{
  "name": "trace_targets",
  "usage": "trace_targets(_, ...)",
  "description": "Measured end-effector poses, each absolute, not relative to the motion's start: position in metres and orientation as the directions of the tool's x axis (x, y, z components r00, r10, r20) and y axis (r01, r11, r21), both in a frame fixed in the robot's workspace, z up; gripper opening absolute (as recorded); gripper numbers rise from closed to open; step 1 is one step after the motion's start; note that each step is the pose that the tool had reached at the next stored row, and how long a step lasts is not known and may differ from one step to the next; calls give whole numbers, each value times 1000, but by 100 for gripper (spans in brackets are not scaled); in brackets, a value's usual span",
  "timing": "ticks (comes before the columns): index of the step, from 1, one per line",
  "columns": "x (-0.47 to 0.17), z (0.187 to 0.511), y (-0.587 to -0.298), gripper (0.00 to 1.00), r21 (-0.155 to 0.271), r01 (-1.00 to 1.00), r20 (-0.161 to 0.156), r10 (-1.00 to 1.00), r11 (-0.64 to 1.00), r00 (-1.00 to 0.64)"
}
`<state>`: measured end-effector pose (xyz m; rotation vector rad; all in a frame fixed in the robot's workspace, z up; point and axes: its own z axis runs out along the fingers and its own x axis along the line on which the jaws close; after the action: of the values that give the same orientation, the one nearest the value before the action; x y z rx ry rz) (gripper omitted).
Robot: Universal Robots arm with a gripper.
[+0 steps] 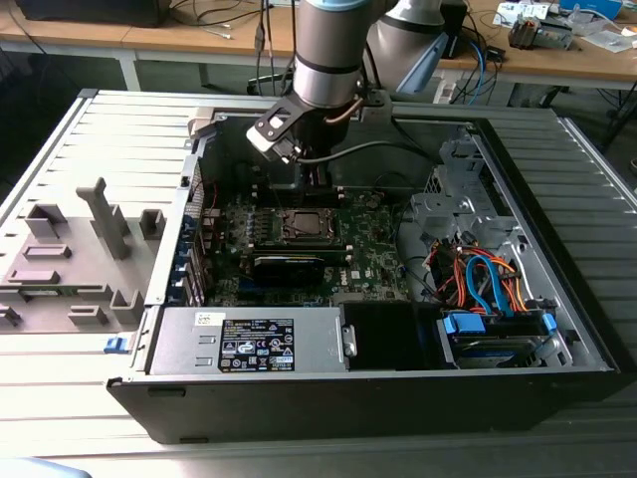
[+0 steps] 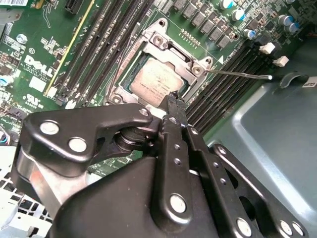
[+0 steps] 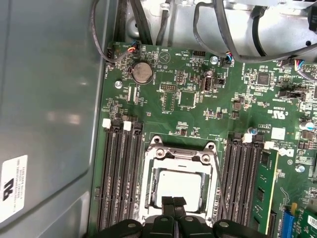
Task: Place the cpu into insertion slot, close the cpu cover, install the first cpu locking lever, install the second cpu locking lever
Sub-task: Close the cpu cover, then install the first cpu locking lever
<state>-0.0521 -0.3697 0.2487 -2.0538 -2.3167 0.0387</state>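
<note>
Exterior view: an open computer case (image 1: 398, 393) lies on its side, and the arm (image 1: 328, 50) reaches down into it above the insertion slot (image 1: 306, 225).
Board: the green circuit board (image 3: 198, 106) surrounds the insertion slot, with black memory slots (image 3: 119, 173) flanking it on two sides.
Gripper: in both wrist views the gripper (image 2: 173, 100) hangs at one edge of the insertion slot. Its jaws are pressed together with nothing between them. I cannot tell whether the tip touches metal.
Cover: the cpu cover (image 3: 179, 162) appears to lie flat over the insertion slot, its cut-out framing the chip.
Chip: the cpu (image 2: 154, 84) sits inside the insertion slot, its silvery top showing.
Lever: a thin wire lever (image 2: 237, 74) juts out free beside the insertion slot.
Progress: seating and covering look done. At least this lever looks unlatched, and I cannot make out the other one.
</note>
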Motion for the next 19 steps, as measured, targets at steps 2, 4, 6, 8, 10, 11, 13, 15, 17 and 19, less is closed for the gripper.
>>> trace_targets(2, -52, 251, -370, 11, -49, 992, 19, 993, 120, -119)
trace_targets(4, -52, 251, -370, 11, -48, 992, 19, 993, 120, -119)
trace_targets(6, -52, 251, -370, 11, -49, 992, 19, 993, 120, -119)
trace_targets(8, -52, 251, -370, 11, -48, 992, 19, 993, 120, -119)
trace_targets(10, -52, 252, -370, 11, -49, 992, 19, 993, 120, -119)
trace_targets(11, -52, 252, -370, 11, -49, 992, 19, 993, 120, -119)
trace_targets(13, -52, 252, -370, 11, -48, 992, 19, 993, 120, -119)
trace_targets(15, -52, 252, -370, 11, -49, 991, 19, 992, 122, -121)
trace_targets(17, -52, 252, -370, 11, -48, 989, 19, 990, 137, -137)
trace_targets(19, -52, 252, -370, 11, -48, 988, 20, 989, 147, -146)
